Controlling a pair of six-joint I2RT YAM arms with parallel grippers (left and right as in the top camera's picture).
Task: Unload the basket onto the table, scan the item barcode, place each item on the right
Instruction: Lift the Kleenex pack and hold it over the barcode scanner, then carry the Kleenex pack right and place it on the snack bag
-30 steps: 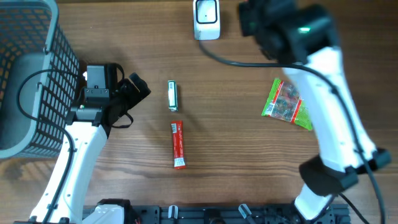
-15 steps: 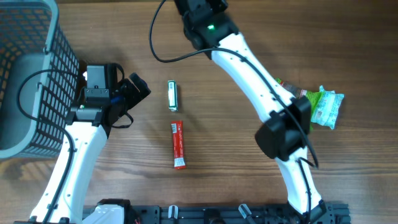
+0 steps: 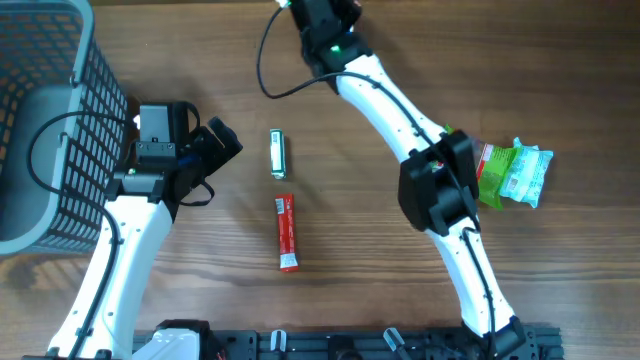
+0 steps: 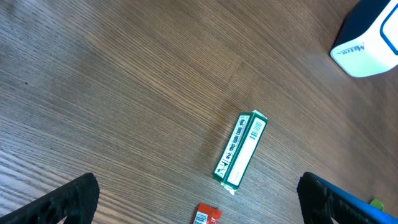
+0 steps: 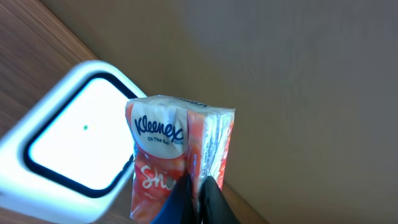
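While the right end effector point(image 5: 196, 194) pinches a Kleenex pack point(image 5: 177, 155) before the scanner point(image 5: 68, 149), the left end effector point(image 3: 218, 143) stands wide open.

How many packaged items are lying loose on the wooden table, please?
4: a small green-and-white box at centre, a red stick sachet just nearer the robot, a light-blue packet at right, and a green snack bag beside it, partly hidden by the right arm, which may hide more.

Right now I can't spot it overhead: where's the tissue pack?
Right wrist view: the tissue pack is pinched in the right claw, close in front of the white scanner.
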